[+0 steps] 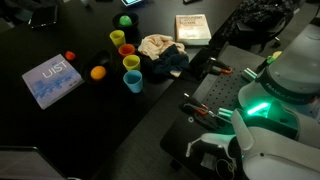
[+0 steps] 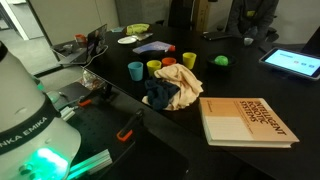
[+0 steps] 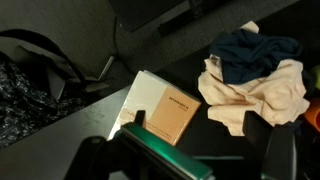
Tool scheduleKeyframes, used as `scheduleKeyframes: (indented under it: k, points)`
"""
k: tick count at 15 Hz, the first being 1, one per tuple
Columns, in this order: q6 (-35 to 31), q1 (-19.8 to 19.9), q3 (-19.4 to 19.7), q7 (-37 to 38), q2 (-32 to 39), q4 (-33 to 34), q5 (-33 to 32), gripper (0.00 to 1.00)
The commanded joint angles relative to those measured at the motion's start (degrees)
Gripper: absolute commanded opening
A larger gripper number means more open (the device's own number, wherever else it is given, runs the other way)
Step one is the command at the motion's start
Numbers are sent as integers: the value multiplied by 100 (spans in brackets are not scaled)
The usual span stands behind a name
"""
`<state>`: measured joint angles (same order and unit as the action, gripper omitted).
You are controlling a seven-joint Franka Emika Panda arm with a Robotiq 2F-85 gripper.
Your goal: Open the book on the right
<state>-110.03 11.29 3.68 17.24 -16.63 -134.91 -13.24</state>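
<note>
1. In an exterior view, a blue book (image 1: 50,80) lies flat at the left of the dark table (image 1: 95,125).
2. Right of it is an orange ball (image 1: 97,72).
3. Next is a tight cluster of cups (image 1: 131,63) in yellow, orange and blue, with a green ball (image 1: 125,19) behind them.
4. A heap of cream and dark blue cloths (image 1: 162,52) lies just right of the cups.
5. The book (image 1: 192,28) lies just beside the heap, towards the far right of the table. It is flat, closed, and cover up.
6. The arm (image 1: 285,85) fills the right edge, with a green light glowing on its base.
7. In the wrist view the book is at the left and the cloths are at the right. The gripper (image 3: 187,145) comes in from the bottom with its dark fingers (image 3: 95,160) spread wide apart and nothing between them.
</note>
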Motion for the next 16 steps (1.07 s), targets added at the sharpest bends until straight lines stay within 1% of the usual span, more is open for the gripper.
scheduleKeyframes:
  k: [1,4,5,6,8,10,12,13,16]
  points:
    - [-904,157,203,677,630,13,-22,100]
    - [-1448,274,523,669,1184,107,178,100]
    - [-1620,308,660,463,1340,125,312,100]
    - [-1714,372,766,519,1507,174,324,100]
    - [-1999,472,992,339,1766,203,461,100]
    - [-2207,575,1186,73,2018,226,912,100]
    - [-2357,656,1288,-391,2256,216,1517,100]
    - [-2486,701,1311,-679,2416,210,1825,100]
    - [-2688,803,1310,-1196,2860,301,2330,100]
